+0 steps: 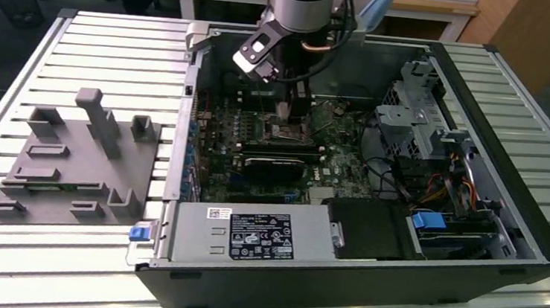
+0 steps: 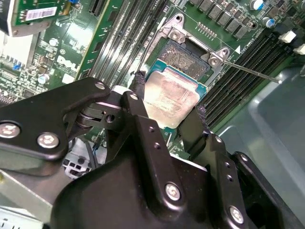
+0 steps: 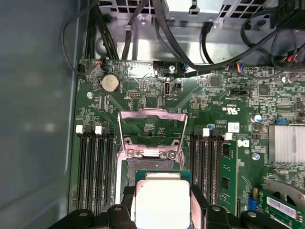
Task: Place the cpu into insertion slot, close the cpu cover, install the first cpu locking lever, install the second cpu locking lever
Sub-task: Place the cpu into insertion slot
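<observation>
My gripper [image 2: 170, 98] is shut on the cpu [image 2: 172, 99], a flat square chip with a silvery face, with one black finger [image 2: 139, 90] on each of two opposite edges. The cpu [image 3: 163, 200] hangs just above the green board, at the near edge of the insertion slot [image 2: 183, 55], and covers part of it. The slot's dark centre is bare. The cpu cover [image 3: 152, 115] is flipped open, lying back beyond its two hinge screws. A thin locking lever [image 2: 252, 72] sticks out beside the slot. In the exterior view the gripper [image 1: 287, 114] is down inside the computer case above the insertion slot [image 1: 287, 133].
Long black memory slots [image 3: 93, 167] run along both sides of the socket. A black heatsink-like block [image 1: 274, 165] sits just in front of it, the power supply [image 1: 248, 234] nearer still. Drive cage and cables [image 1: 417, 122] fill the exterior view's right. A grey fixture [image 1: 75, 159] stands outside the case.
</observation>
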`<control>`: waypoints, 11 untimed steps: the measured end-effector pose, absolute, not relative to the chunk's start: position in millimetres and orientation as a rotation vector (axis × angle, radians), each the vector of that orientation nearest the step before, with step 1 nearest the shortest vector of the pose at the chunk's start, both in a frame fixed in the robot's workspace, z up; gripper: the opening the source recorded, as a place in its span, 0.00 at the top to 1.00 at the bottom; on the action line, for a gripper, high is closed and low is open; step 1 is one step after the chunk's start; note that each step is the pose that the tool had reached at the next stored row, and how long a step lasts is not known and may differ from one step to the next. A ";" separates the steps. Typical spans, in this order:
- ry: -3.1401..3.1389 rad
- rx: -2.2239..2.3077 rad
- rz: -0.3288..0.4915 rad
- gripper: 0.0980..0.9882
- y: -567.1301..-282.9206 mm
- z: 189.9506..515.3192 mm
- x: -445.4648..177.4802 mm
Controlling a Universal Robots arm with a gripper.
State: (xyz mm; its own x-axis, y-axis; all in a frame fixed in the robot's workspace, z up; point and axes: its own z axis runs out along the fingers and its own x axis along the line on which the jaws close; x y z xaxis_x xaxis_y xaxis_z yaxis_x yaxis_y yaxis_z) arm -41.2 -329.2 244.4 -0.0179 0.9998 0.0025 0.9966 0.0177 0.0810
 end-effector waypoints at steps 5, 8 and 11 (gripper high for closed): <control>2.201 2.162 0.092 0.50 -327.4 237.6 -41.2; 2.201 2.162 0.091 0.50 -326.6 233.7 -41.2; 2.201 2.162 0.091 0.50 -326.2 229.2 -41.2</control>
State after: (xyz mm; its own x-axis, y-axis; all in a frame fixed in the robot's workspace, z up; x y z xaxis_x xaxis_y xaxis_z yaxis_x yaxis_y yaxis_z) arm -41.2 -326.2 229.2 -0.0182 0.9998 0.0019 0.9966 0.0179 0.0809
